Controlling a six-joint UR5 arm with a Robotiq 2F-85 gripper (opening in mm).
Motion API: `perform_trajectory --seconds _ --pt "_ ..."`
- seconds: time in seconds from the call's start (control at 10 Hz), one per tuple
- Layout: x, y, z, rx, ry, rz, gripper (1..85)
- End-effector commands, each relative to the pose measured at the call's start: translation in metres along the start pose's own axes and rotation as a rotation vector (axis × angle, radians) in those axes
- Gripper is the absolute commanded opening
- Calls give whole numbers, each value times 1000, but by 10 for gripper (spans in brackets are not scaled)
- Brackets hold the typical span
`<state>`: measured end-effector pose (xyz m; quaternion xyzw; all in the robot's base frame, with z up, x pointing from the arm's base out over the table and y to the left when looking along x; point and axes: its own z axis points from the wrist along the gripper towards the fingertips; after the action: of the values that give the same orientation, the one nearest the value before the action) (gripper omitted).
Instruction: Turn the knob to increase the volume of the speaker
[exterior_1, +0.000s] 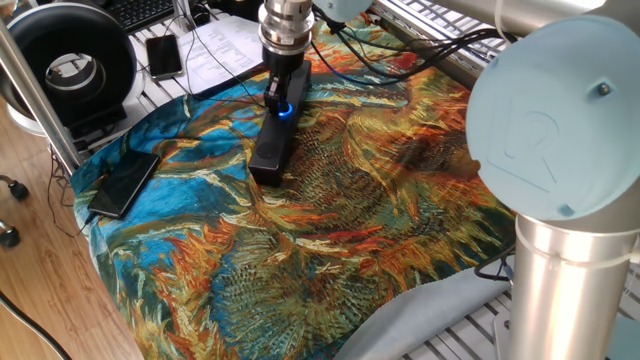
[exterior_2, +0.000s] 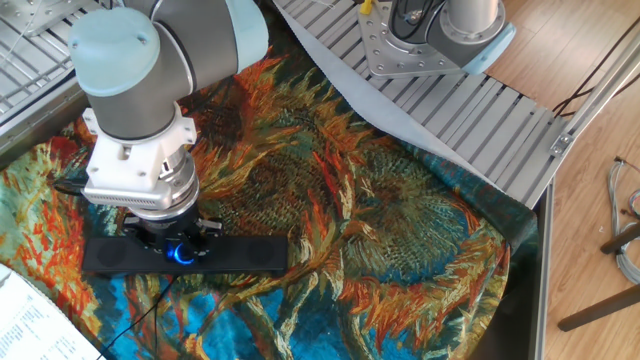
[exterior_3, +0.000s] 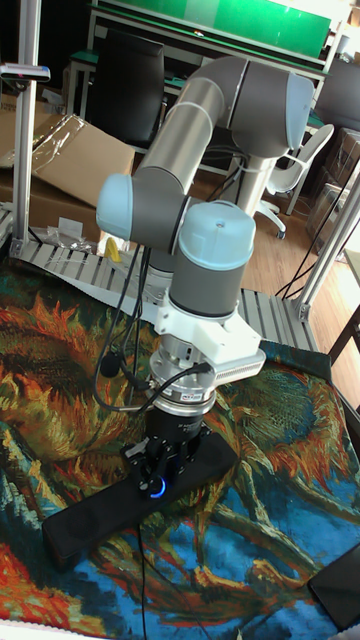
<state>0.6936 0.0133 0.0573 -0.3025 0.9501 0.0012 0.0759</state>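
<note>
We see the end effector (exterior_2: 178, 247) planted straight down on the knob (exterior_2: 181, 252), whose blue ring glows between the fingers, on the speaker (exterior_2: 245, 254) lying flat on a sunflower-patterned cloth (exterior_2: 400, 220) that covers the table.

The risk from here, as we judge it, is slip. The speaker is light-looking, unanchored, and rests on loose fabric, so a twist at the dial could swing the whole bar round instead of turning the knob, or ruck the cloth beneath it. A grip that is off-centre might also skid around the small dial and leave the volume unchanged. A cable (exterior_1: 370, 55) trails near the wrist and could snag as it rotates.

The fingers stand narrowly apart, closed in on the knob from either side. From the tall fixed view they appear to pinch it, though we cannot confirm firm contact.

A phone (exterior_1: 124, 183) lies well apart, near the cloth's edge.
</note>
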Motion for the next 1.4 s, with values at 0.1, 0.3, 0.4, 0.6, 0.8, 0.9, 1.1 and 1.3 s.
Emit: perform_trajectory --seconds 0.1,0.3,0.4,0.6,0.8,0.9,1.1,1.3 --pt "9 0 -5 -3 13 -2 420" --pt "10 0 -6 -7 13 0 420" --pt "10 -1 -6 -6 14 0 420" --pt "9 0 -5 -10 9 3 417" --pt "5 4 -5 -22 -2 12 417" --pt "2 7 -6 -31 -8 18 417" --pt "4 3 -4 -14 4 7 407" --pt "3 3 -2 -20 -6 10 397"
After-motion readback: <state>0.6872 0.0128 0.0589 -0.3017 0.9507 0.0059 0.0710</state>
